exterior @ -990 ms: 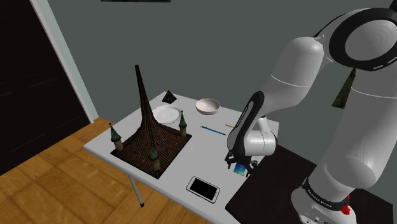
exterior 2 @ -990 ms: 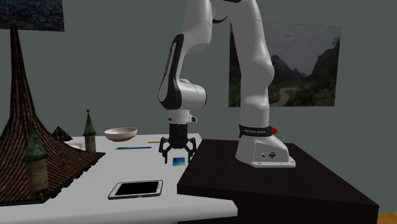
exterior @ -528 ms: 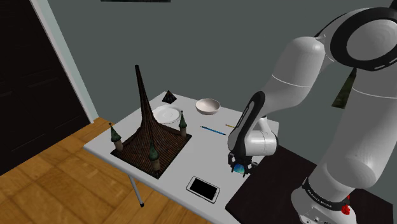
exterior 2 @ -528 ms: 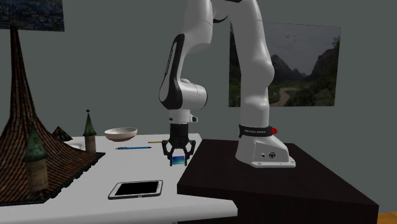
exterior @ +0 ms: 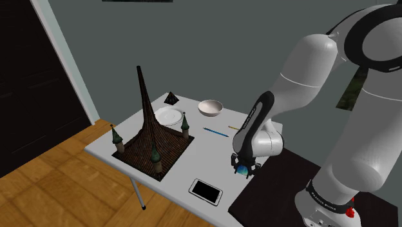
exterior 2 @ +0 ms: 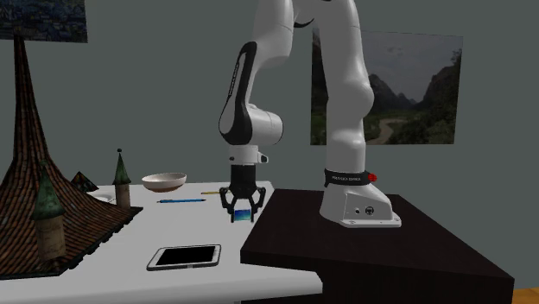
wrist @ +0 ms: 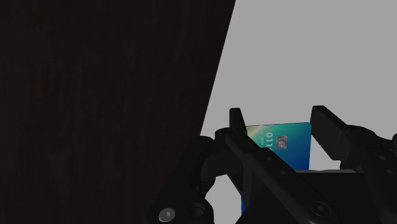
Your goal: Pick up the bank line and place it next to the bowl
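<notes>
Grey-walled room, plank floor (exterior: pixel 58 169), framed mountain landscape (exterior 2: pixel 406 86) behind the white arm. White worktop (exterior: pixel 200 147) butted against the dark stand (exterior 2: pixel 371 252). On the worktop, in the shoulder view: dark spired tower model (exterior: pixel 151 138) at 9 o'clock, white plate (exterior: pixel 168 116) and pale bowl (exterior: pixel 210 108) toward 12 o'clock, black-screened phone (exterior: pixel 206 191) at 6 o'clock, blue pen (exterior: pixel 215 131) just below the bowl. Black gripper (exterior 2: pixel 243 213) pointing straight down at the worktop's edge beside the stand, closed on a blue-green card (wrist: pixel 280 143) clasped flat by its side edges between the fingers. Card well apart from the bowl, at about 5 o'clock of it; contact with the worktop impossible to tell.
</notes>
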{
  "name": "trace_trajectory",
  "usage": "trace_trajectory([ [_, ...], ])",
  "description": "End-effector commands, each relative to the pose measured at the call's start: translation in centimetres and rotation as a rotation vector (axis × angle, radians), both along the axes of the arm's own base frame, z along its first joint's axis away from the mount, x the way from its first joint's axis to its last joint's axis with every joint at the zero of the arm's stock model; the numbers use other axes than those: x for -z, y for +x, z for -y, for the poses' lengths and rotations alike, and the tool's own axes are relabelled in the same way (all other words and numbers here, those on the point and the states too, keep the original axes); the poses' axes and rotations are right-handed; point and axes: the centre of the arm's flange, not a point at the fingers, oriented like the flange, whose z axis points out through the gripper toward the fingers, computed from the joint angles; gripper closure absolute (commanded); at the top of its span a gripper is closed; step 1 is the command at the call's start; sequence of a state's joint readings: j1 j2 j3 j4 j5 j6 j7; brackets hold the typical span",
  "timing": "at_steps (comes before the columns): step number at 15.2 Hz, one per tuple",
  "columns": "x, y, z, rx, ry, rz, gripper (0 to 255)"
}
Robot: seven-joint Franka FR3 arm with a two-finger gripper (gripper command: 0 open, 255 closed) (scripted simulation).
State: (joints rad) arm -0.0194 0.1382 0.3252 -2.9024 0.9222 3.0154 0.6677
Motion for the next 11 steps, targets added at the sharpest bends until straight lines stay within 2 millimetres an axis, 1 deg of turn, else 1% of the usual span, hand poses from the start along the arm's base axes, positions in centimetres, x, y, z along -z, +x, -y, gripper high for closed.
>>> trace_trajectory([
  [1, -1.0, -0.1, 0.0, 0.000, 0.000, -0.001, 255],
  [11, -6.3, -0.1, 0.0, 0.000, 0.000, -0.001, 255],
])
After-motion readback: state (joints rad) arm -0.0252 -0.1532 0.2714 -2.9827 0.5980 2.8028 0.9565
